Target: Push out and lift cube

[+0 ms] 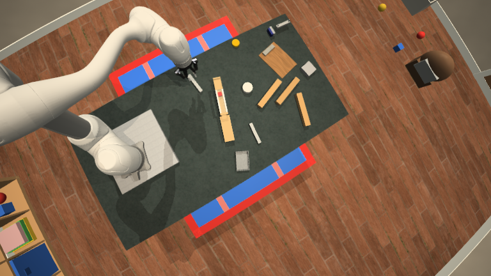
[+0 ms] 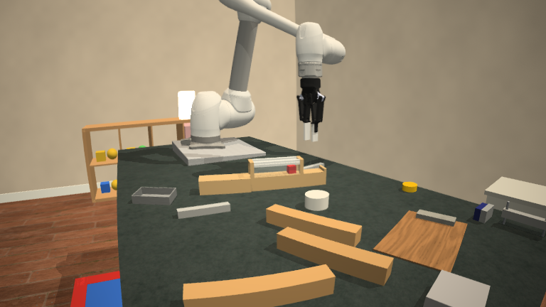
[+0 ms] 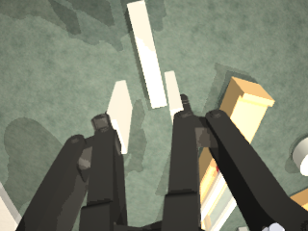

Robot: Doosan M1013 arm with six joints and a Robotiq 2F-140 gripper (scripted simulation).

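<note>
The gripper (image 1: 187, 74), partly open and empty, is shown above a grey bar (image 1: 195, 83) lying toward 5 o'clock; the cube (image 1: 219, 94) is seen inside the channel (image 1: 221, 96), farther at 4 o'clock.

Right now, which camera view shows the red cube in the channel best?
The exterior view: the red cube shows plainly inside the channel. The top view shows it as a small red patch. The wrist view shows only a small bit of it.
</note>
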